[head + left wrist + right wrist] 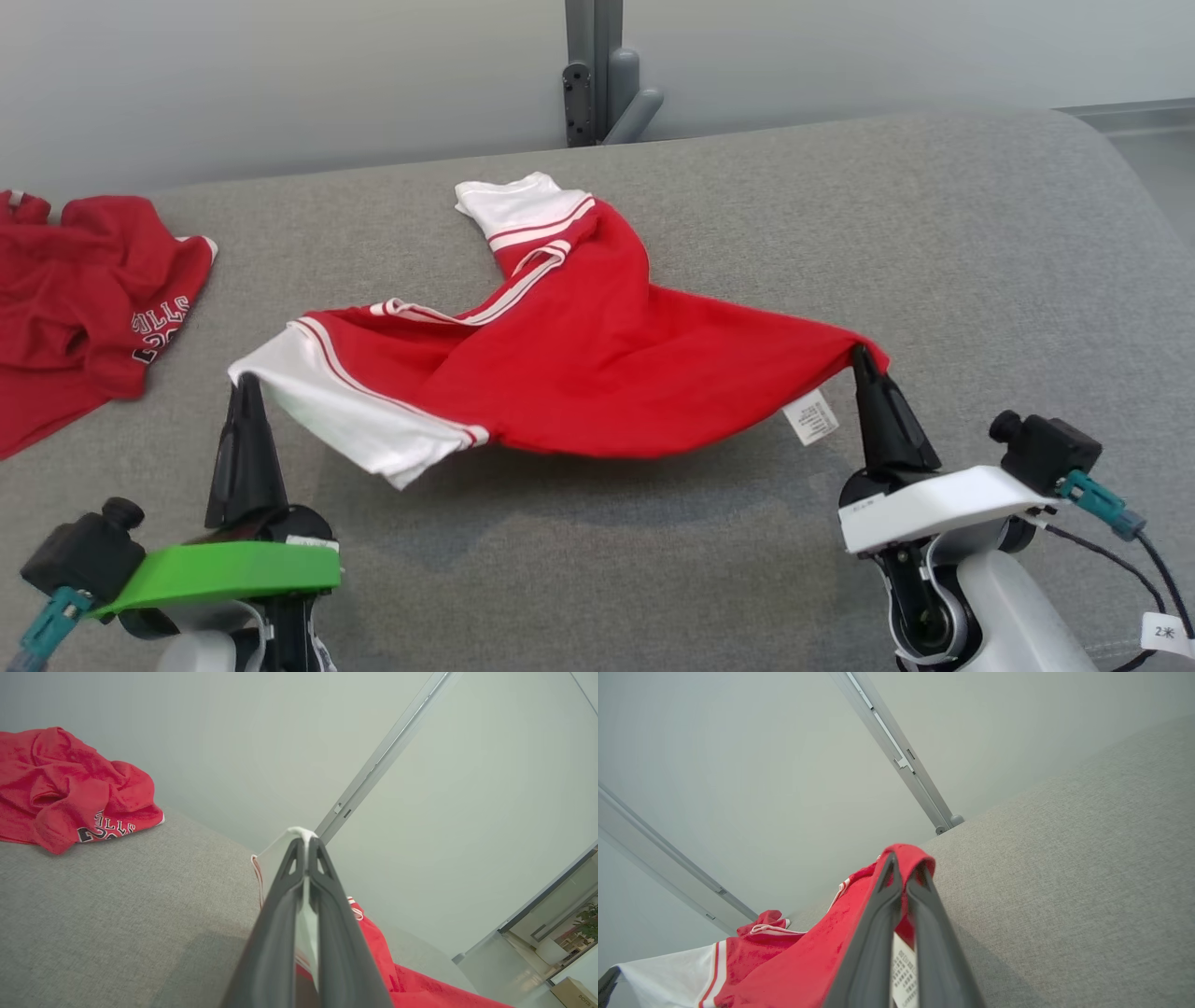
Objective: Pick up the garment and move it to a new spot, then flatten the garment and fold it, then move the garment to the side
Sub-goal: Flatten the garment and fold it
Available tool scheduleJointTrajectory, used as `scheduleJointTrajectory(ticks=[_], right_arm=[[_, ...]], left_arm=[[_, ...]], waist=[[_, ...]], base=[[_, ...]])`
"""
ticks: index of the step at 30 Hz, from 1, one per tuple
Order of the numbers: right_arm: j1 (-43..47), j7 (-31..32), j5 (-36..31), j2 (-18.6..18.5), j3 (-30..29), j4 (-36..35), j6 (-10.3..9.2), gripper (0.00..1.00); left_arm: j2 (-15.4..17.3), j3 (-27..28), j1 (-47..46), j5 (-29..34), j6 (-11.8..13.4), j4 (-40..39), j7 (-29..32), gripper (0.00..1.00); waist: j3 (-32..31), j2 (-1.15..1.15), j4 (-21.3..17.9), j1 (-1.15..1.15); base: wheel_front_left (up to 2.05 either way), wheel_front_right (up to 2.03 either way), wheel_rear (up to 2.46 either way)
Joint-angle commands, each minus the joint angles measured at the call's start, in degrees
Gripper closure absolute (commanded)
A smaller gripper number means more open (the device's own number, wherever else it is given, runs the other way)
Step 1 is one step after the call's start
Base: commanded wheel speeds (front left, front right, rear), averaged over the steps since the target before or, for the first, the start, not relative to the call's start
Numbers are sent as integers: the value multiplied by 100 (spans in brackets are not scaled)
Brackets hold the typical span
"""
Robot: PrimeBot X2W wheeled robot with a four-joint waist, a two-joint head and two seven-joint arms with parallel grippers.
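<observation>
Far left: a second red garment (84, 271), crumpled, black-and-white lettering partly legible, lying on the grey fabric tabletop (980, 261), well apart from the work. Left claw (246, 383), on a green bracket (224, 571), fingers pointing up and pressed together on the white sleeve edge of the garment (579, 373). In the left wrist view the white cloth shows as a thin strip between the two dark fingers and pokes out above the tips of the left claw (306, 842); the crumpled red garment (70, 788) sits beyond on the grey cover. The task garment is red with white sleeves and red-and-white striped trim. It is stretched between the two claws, sagging in the middle, its near edge raised and throwing a shadow below. The far white sleeve rests on the tabletop toward the back, near a grey post (597, 75). A white label (812, 417) dangles from the hem just beside the right claw (857, 353). That claw, on a white bracket (934, 504), is closed and pinching a red corner of the garment. In the right wrist view the red cloth folds over the fingertips, with the label (901, 970) between the fingers lower down.
</observation>
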Motion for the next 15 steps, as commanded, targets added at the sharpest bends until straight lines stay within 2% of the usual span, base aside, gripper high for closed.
scheduleJointTrajectory(ticks=[1,6,15], right_arm=[[87,1,86,-13,-77,-311,-4,100],[165,44,390,-123,-263,-1257,-3,100],[405,596,687,-335,-851,-3189,-2,100]], left_arm=[[-32,63,-20,-167,-63,-325,1,100],[-54,155,-115,-447,-86,-1406,87,100],[16,306,-45,-652,213,-3643,354,100]], waist=[[-181,14,-186,0],[-294,14,-362,0],[-372,14,-640,0]], base=[[0,0,0],[0,0,0],[0,0,0]])
